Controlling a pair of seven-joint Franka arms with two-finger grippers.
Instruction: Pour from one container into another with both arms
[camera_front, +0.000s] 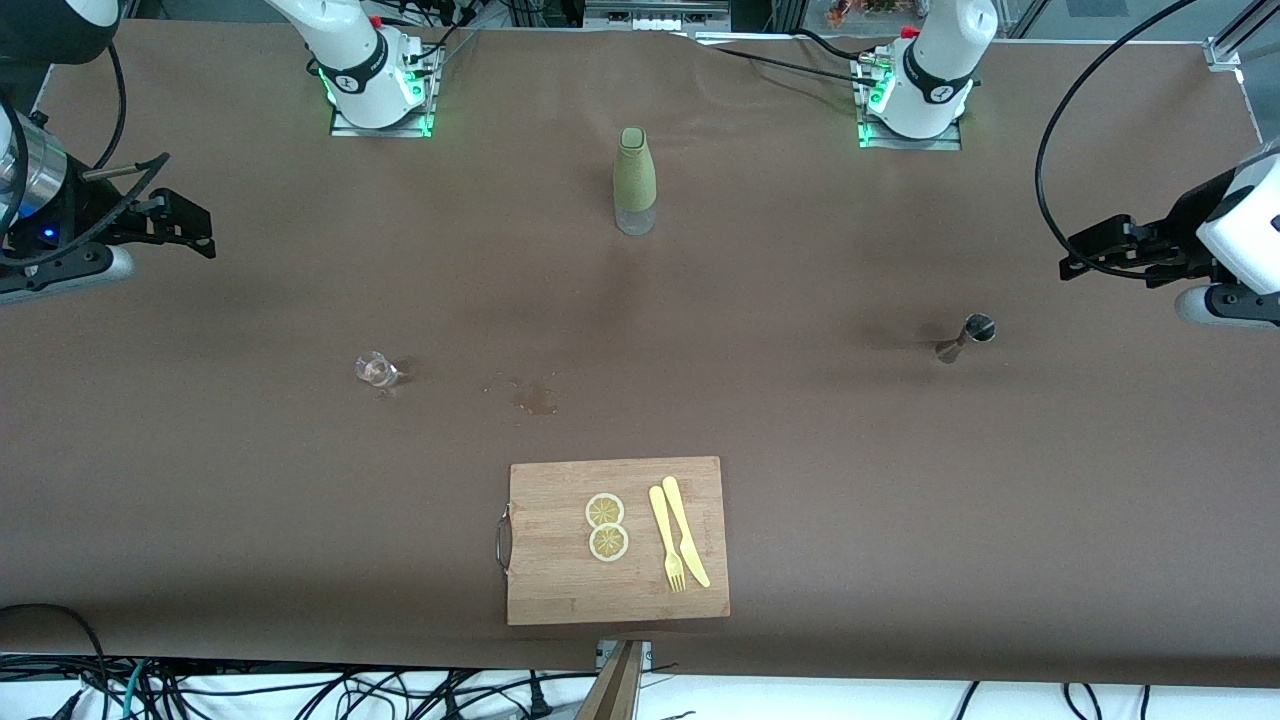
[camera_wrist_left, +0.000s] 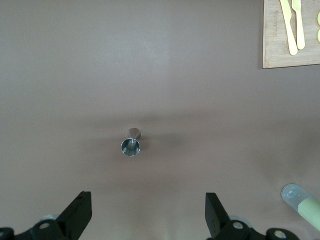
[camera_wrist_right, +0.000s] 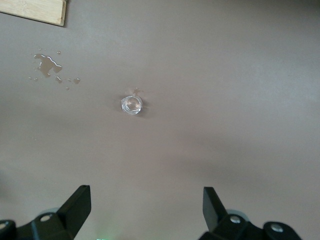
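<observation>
The steel jigger (camera_front: 968, 335) (camera_wrist_left: 131, 144) stands upright on the brown table toward the left arm's end. The clear glass cup (camera_front: 376, 370) (camera_wrist_right: 132, 104) stands toward the right arm's end. My left gripper (camera_front: 1075, 262) (camera_wrist_left: 148, 212) hangs open and empty in the air at the table's left-arm end, apart from the jigger. My right gripper (camera_front: 200, 232) (camera_wrist_right: 146, 207) hangs open and empty at the right-arm end, well clear of the cup.
A green-sleeved bottle (camera_front: 634, 180) (camera_wrist_left: 302, 204) stands between the arm bases. A wooden cutting board (camera_front: 615, 540) near the front edge carries lemon slices (camera_front: 606, 526) and yellow cutlery (camera_front: 678, 540). A small spill (camera_front: 535, 397) (camera_wrist_right: 47, 64) wets the cloth between cup and board.
</observation>
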